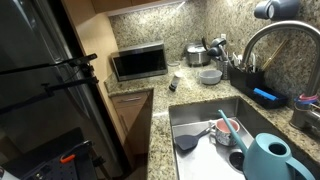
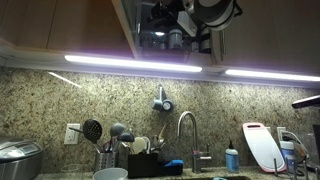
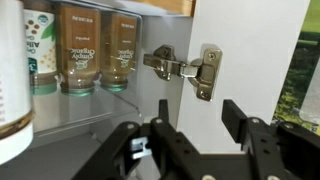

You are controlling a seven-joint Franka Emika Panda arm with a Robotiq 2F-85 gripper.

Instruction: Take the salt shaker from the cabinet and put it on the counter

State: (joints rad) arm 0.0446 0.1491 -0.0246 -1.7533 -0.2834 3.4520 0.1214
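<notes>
Jaws stand spread wide in the wrist view, dark fingers (image 3: 250,140) well apart, and as far as I can see nothing is between them. They face into the open cabinet (image 2: 60,25), up high above the lit granite backsplash. The bench (image 1: 190,92), where the shaker is meant to end up, lies far below, beside the steel sink (image 1: 215,130). The cabinet's white door (image 3: 250,40) stands just to the side of the jaws, so there is little room on that flank.

On the shelf (image 3: 90,105) ahead stands a row of jars: two amber ones (image 3: 80,50) close together, with a white-and-green labelled jar (image 3: 40,50) beside them. I cannot tell which container, if any of those in view, is the salt shaker.

Whether the step in hand is the reach-in, with no grasp made yet, or the shaker has already been taken and let go, I cannot tell. Either way, the jaws ought to keep level and touch no jar needlessly, since these are close enough to be knocked. They should also keep off the metal hinge (image 3: 186,68).

In an exterior view, the arm (image 2: 195,18) is raised to the cabinet opening, its wrist tucked up into the shadow there.
</notes>
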